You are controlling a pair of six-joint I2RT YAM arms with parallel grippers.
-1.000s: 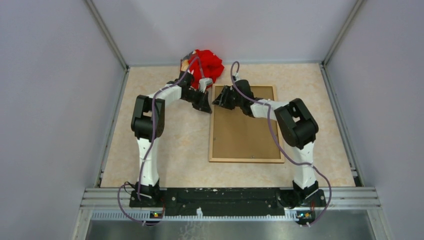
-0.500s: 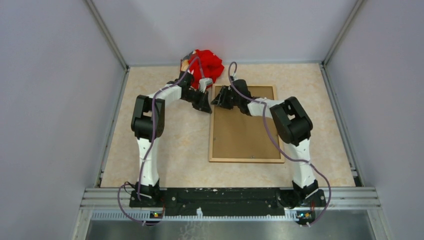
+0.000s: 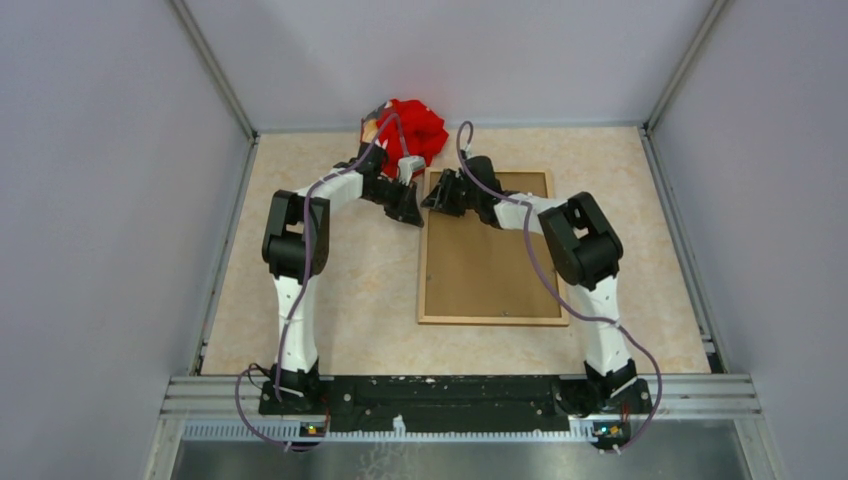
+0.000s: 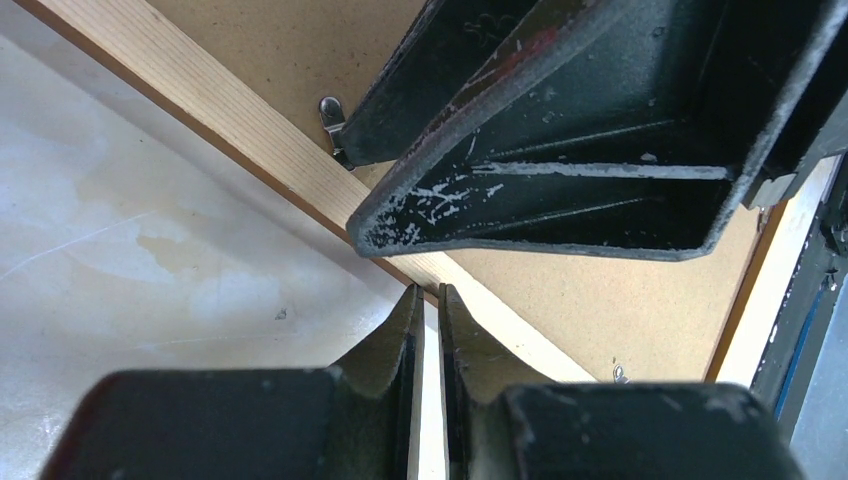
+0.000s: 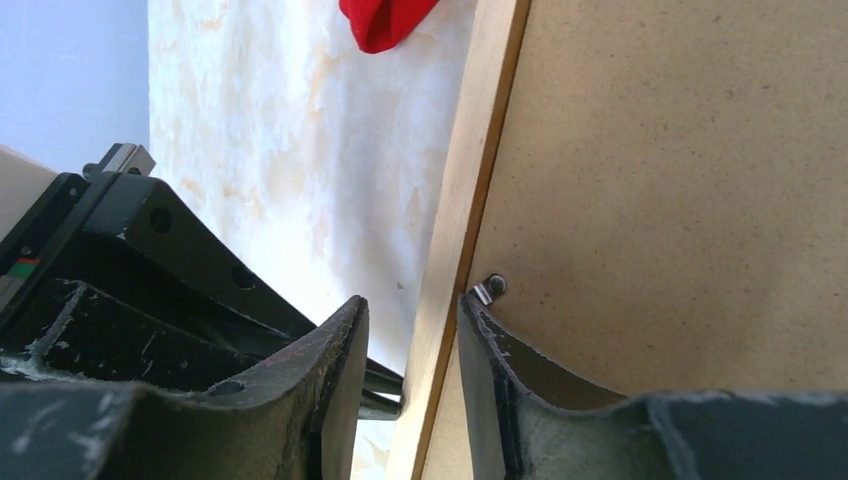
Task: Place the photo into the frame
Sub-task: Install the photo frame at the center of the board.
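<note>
The frame [image 3: 490, 320] lies face down at table centre-right, with the brown backing board [image 3: 490, 250] filling it. The photo is hidden. My left gripper [image 3: 412, 212] sits just outside the frame's upper left rail [image 4: 230, 110]. Its jaws are closed to a thin slit with nothing between them [image 4: 428, 292]. My right gripper [image 3: 435, 200] is open and straddles the same rail [image 5: 480, 140] near its far end. One finger is over the table, and the other is over the backing board [image 5: 680, 180] beside a small metal tab [image 5: 490, 289]. This second finger is right at the rail's inner edge.
A crumpled red cloth [image 3: 412, 130] lies at the back wall, just beyond the frame's far left corner, and shows in the right wrist view [image 5: 385, 20]. The two grippers are almost touching. Grey walls enclose the table on three sides.
The right arm's elbow has swung a little to the left and its gripper has edged towards the frame's far left corner. The left arm and the frame have not moved.
</note>
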